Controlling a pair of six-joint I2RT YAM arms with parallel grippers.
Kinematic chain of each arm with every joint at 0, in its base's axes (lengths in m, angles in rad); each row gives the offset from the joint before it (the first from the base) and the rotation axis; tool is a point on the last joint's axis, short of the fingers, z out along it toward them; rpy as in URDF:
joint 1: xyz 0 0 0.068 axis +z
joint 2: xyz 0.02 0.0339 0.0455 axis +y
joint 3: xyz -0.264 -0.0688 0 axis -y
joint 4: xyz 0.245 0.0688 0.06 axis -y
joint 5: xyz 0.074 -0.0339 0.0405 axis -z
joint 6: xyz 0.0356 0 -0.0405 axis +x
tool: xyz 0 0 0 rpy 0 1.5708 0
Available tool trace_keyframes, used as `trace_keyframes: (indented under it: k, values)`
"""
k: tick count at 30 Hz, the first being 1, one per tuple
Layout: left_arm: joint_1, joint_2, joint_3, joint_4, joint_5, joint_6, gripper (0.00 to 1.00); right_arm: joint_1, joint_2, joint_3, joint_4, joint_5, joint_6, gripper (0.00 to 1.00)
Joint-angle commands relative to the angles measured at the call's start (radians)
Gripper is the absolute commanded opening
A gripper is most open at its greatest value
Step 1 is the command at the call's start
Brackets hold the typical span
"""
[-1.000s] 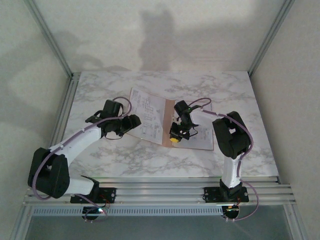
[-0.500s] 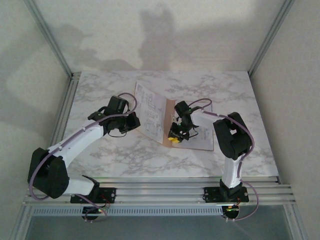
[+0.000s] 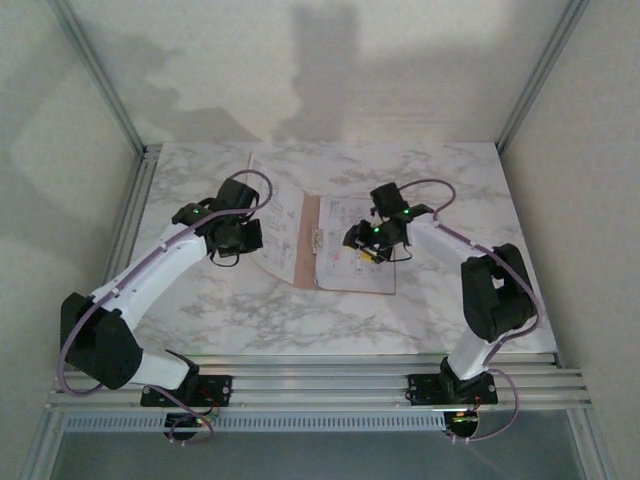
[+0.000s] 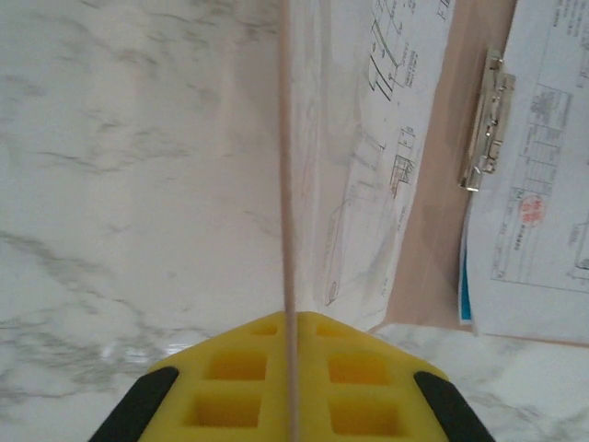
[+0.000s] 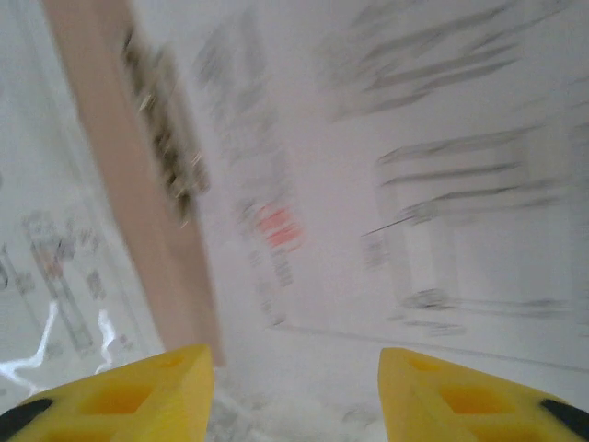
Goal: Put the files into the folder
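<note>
left gripper is clamped with its yellow pads on the thin edge of the flat pinkish-brown card folder, holding that left cover raised off the grey-veined white marble table. right gripper hangs with its jaws apart just above the thin white printed paper files, gripping nothing. those sheets lie on the folder's right half, beside a small metal clip at the spine, with a sliver of bright blue sheet showing under their left edge.

Files on right half of open folder, clip just left
</note>
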Motion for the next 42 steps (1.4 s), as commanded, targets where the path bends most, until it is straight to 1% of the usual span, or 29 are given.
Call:
trace_keyframes:
  k: [1,4,7,10,12,16,21,23,28,31,37,39,41,42]
  values:
    - [0.001,0.007,0.043,-0.138,-0.16,0.02,0.0,-0.065,-0.04,-0.075,-0.052,0.086,0.046,0.5]
    - [0.0,-0.002,0.054,-0.145,-0.164,0.031,0.0,-0.112,-0.063,-0.138,-0.065,0.12,0.073,0.45]
    - [-0.004,0.001,0.065,-0.139,-0.164,0.044,0.0,-0.132,-0.052,-0.172,-0.107,0.163,0.097,0.41]
    - [-0.013,0.018,0.094,-0.14,-0.161,0.053,0.0,-0.138,-0.009,-0.191,-0.117,0.156,0.113,0.32]
    - [-0.025,0.028,0.114,-0.134,-0.15,0.053,0.01,-0.139,0.019,-0.2,-0.104,0.137,0.123,0.28]
    - [-0.064,0.041,0.147,-0.104,-0.104,0.044,0.04,-0.137,0.075,-0.196,-0.107,0.131,0.129,0.23]
    - [-0.138,0.059,0.184,-0.056,-0.045,0.034,0.09,-0.139,0.108,-0.177,-0.136,0.14,0.122,0.2]
    - [-0.172,0.067,0.204,-0.033,-0.022,0.037,0.14,-0.139,0.114,-0.172,-0.141,0.14,0.119,0.2]
    - [-0.267,0.111,0.243,0.05,0.074,0.038,0.39,-0.139,0.121,-0.164,-0.15,0.144,0.116,0.2]
    - [-0.315,0.159,0.26,0.125,0.143,0.011,0.5,-0.139,0.119,-0.161,-0.157,0.15,0.115,0.2]
    - [-0.388,0.297,0.331,0.302,0.255,-0.086,0.65,-0.139,0.061,-0.159,-0.193,0.214,0.12,0.21]
    - [-0.394,0.33,0.347,0.359,0.289,-0.12,0.69,-0.138,0.016,-0.159,-0.222,0.267,0.128,0.22]
    - [-0.398,0.351,0.372,0.385,0.294,-0.141,0.73,-0.139,-0.04,-0.156,-0.273,0.337,0.14,0.25]
    - [-0.399,0.356,0.382,0.387,0.283,-0.146,0.76,-0.138,-0.07,-0.154,-0.298,0.373,0.144,0.27]
